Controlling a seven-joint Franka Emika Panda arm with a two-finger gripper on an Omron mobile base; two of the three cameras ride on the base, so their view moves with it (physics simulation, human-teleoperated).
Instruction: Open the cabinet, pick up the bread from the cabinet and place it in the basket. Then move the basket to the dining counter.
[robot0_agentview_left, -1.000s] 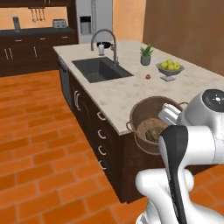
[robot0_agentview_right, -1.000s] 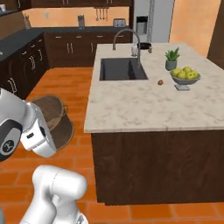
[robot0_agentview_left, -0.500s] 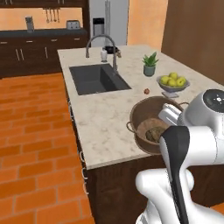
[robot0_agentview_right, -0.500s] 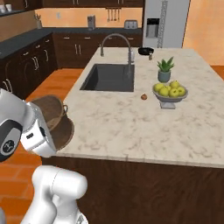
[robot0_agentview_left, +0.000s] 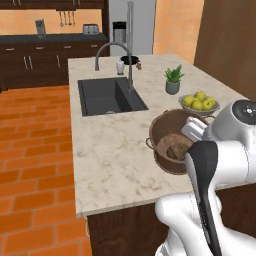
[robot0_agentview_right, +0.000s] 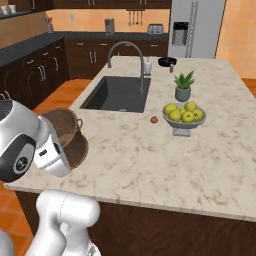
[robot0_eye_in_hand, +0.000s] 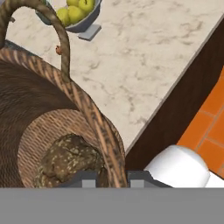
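I hold the brown basket (robot0_agentview_left: 167, 132) by its rim, with my gripper (robot0_eye_in_hand: 111, 179) shut on the woven edge (robot0_eye_in_hand: 94, 118). The lumpy brownish bread (robot0_eye_in_hand: 65, 159) lies on the basket's bottom, and the left base view also shows the bread (robot0_agentview_left: 176, 151). The basket (robot0_agentview_right: 65, 132) hangs at the near corner of the beige marbled dining counter (robot0_agentview_right: 150, 160), partly over its top (robot0_agentview_left: 110, 160). I cannot tell whether it touches the stone. The cabinet is in view.
On the counter stand a grey bowl of green apples (robot0_agentview_right: 183, 115), a tiny brown ball (robot0_agentview_right: 154, 119), a potted plant (robot0_agentview_left: 173, 80), and a dark sink (robot0_agentview_left: 110, 95) with a curved faucet (robot0_agentview_left: 117, 55). Orange tiled floor (robot0_agentview_left: 35, 165) lies left of the island.
The whole scene has shifted: the base has driven closer to the island, which now looms larger. The basket with the bread stays in my gripper as before.
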